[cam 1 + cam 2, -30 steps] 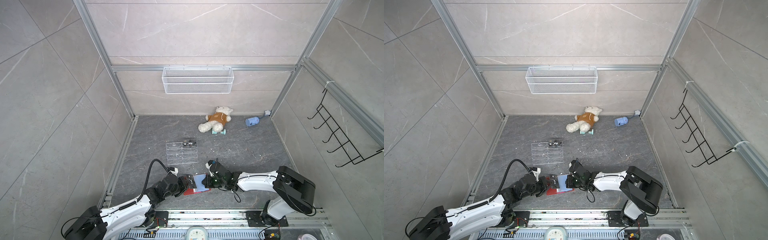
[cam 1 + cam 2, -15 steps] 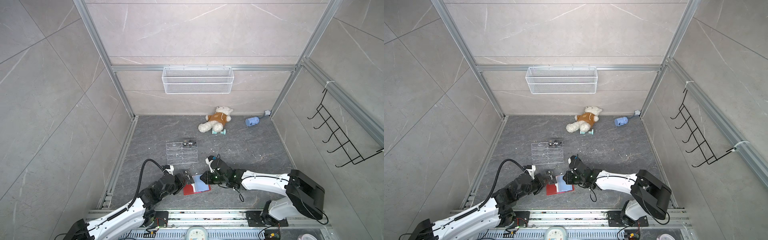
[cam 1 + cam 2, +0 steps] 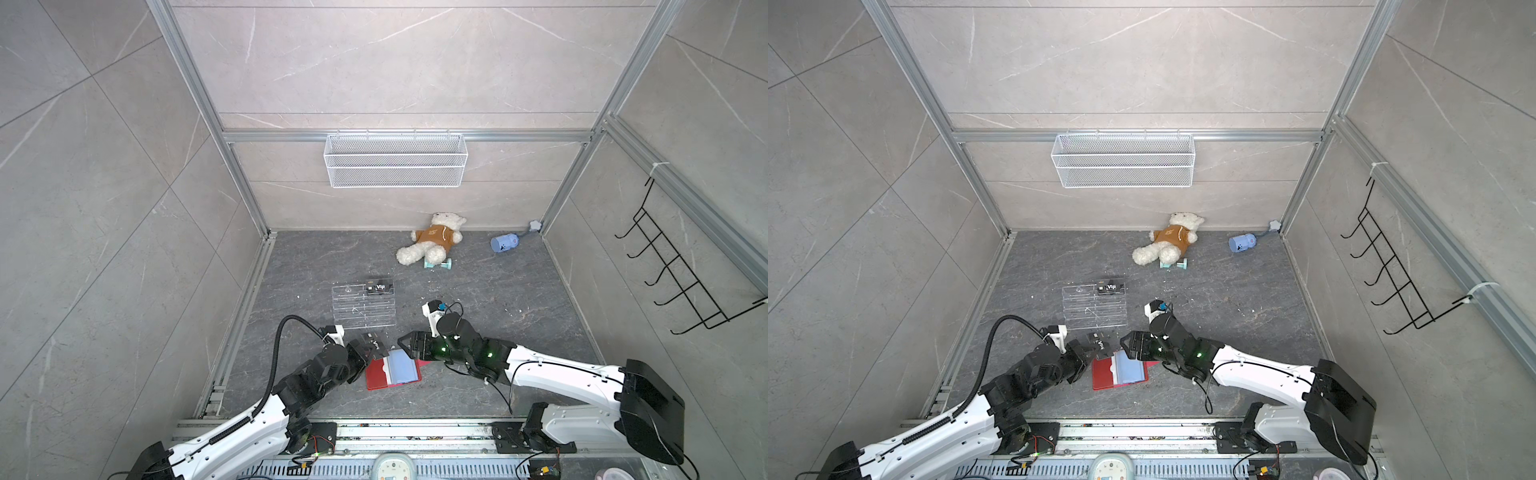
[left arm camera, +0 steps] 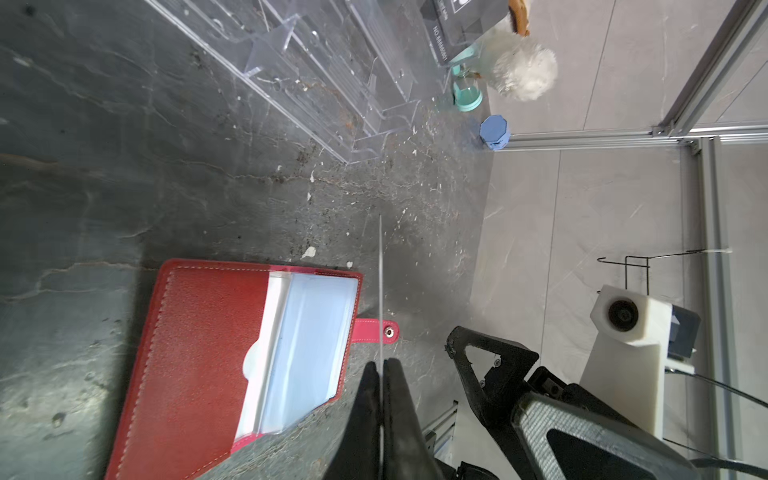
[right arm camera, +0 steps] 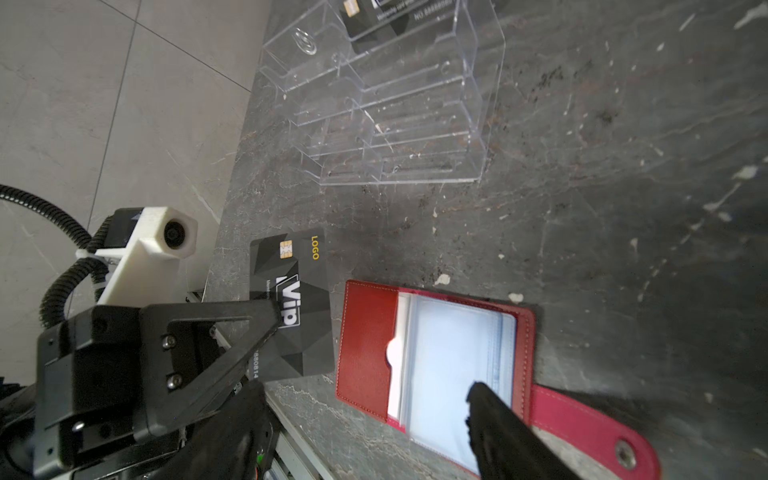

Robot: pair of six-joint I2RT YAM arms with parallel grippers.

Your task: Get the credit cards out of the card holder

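Observation:
The red card holder lies open on the dark floor, its pale blue sleeves facing up. My left gripper is shut on a black "Vip" credit card, held just beside the holder's left edge. That card shows edge-on as a thin line in the left wrist view. My right gripper stands open over the holder's right end, with nothing between its fingers. Another "Vip" credit card stands in the clear rack.
A clear acrylic tiered rack stands just behind the holder. Further back lie a teddy bear, a teal dumbbell and a blue cup. A wire basket hangs on the back wall, black hooks on the right wall.
My right gripper has gone from shut to open above the card holder. The left gripper has stayed shut on the card and carried it slightly away from the holder.

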